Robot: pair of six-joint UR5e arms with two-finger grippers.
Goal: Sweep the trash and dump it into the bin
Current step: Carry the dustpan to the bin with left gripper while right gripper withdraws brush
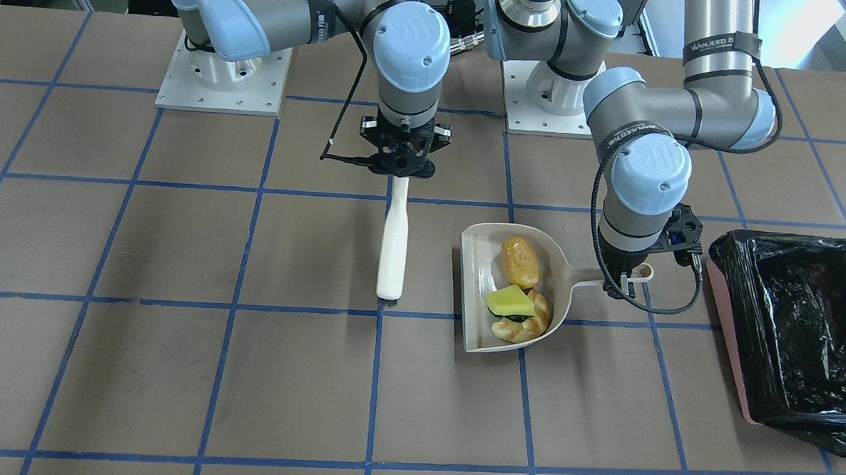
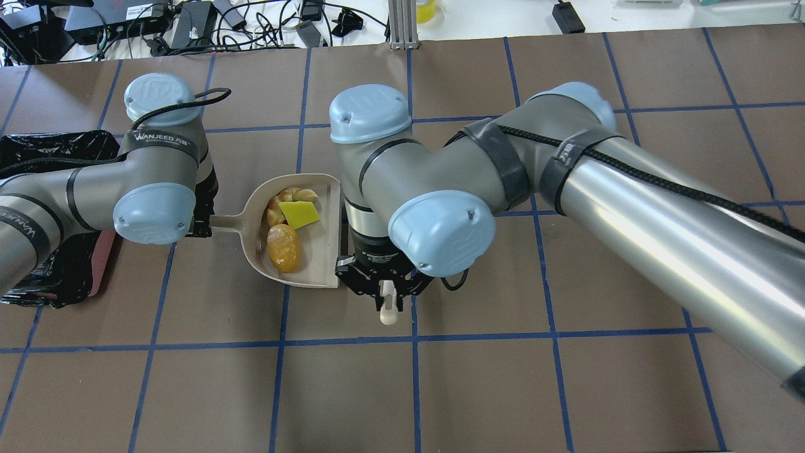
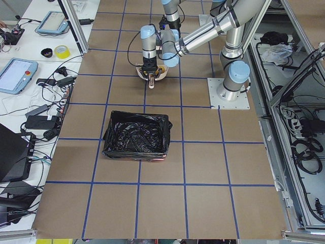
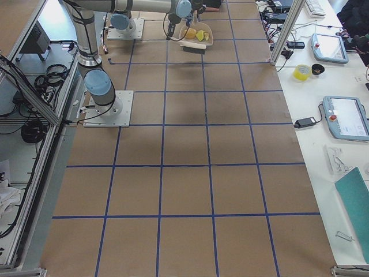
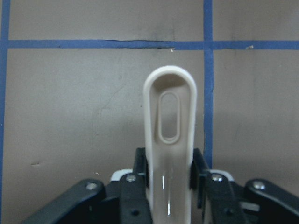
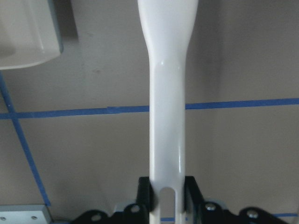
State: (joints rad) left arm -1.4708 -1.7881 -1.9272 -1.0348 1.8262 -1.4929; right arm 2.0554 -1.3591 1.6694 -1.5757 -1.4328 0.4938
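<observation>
The beige dustpan (image 1: 476,297) is held up off the table and holds all the trash: the golden-brown lump (image 1: 521,262), the yellow sponge wedge (image 1: 509,299) and the croissant-like piece (image 1: 528,325). My left gripper (image 1: 625,278) is shut on the dustpan's handle (image 5: 169,116), as the left wrist view shows. My right gripper (image 1: 400,166) is shut on the handle of a white brush (image 1: 392,250), which stands beside the dustpan's open edge, apart from it. The bin (image 1: 797,339), lined with black plastic, stands just beyond my left gripper, on the handle's side.
The brown table has a grid of blue tape lines. Both arm bases (image 1: 223,79) sit at the robot's edge. In the right wrist view a corner of the dustpan (image 6: 23,37) shows to the upper left of the brush handle (image 6: 167,93).
</observation>
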